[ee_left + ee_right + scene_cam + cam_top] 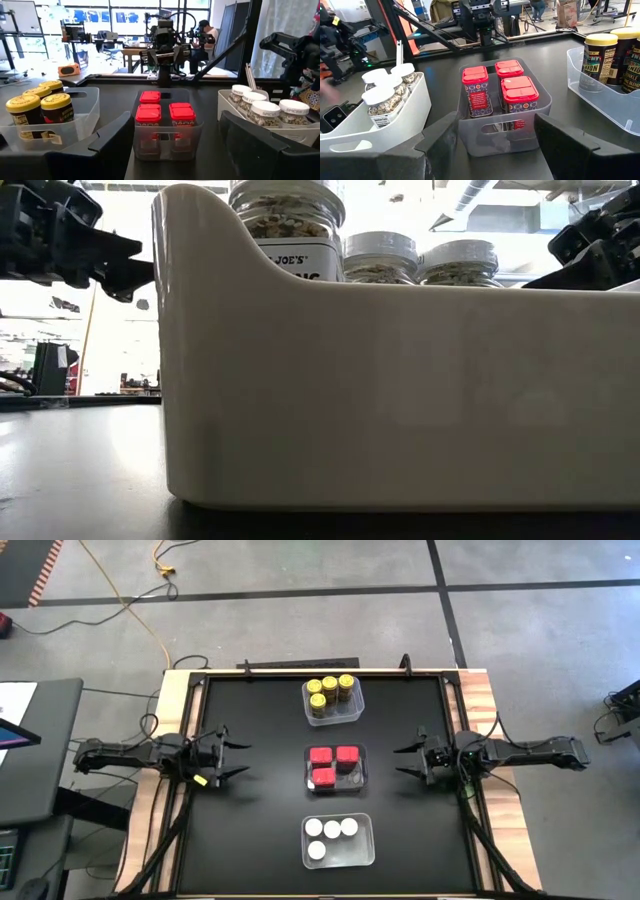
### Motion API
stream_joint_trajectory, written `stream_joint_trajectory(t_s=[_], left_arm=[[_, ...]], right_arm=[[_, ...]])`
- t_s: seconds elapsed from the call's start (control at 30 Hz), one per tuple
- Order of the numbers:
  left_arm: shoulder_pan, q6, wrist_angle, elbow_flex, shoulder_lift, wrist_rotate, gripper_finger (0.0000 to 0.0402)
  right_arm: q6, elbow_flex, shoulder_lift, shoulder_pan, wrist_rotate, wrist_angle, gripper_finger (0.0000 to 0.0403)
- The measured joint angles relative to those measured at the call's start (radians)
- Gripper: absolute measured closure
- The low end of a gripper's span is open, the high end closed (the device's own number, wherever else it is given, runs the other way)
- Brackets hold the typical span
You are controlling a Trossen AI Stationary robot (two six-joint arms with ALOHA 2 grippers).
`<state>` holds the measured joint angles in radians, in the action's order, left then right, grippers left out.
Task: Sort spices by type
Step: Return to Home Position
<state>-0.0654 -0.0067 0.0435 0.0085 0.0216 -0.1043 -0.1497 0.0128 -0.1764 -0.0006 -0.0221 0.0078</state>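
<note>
Three tubs stand in a row down the table's middle. The far clear tub (333,703) holds several yellow-capped amber jars (40,102). The middle tub (335,768) holds red boxy tins (500,85). The near white tub (338,842) holds several white-capped jars (385,87), and it fills the low view (400,400). My left gripper (245,758) hovers open left of the red tins, pointing at them (175,119). My right gripper (398,761) hovers open to their right, facing them (496,125). Neither touches anything.
The black tabletop has bare room on both sides of the tub row (270,830). Wooden edges frame the table at left (170,700) and right (490,700). A yellow cable (140,610) lies on the floor beyond. A person (204,32) sits far off in the room.
</note>
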Motion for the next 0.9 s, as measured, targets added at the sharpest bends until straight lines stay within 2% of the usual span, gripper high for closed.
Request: stream_joint_trajectory(t_s=[0.9], left_arm=[[0.0, 0.01, 0.0, -0.001, 0.0, 0.0, 0.0123]], right_arm=[[0.0, 0.0, 0.0, 0.0, 0.0, 0.0, 0.0117]])
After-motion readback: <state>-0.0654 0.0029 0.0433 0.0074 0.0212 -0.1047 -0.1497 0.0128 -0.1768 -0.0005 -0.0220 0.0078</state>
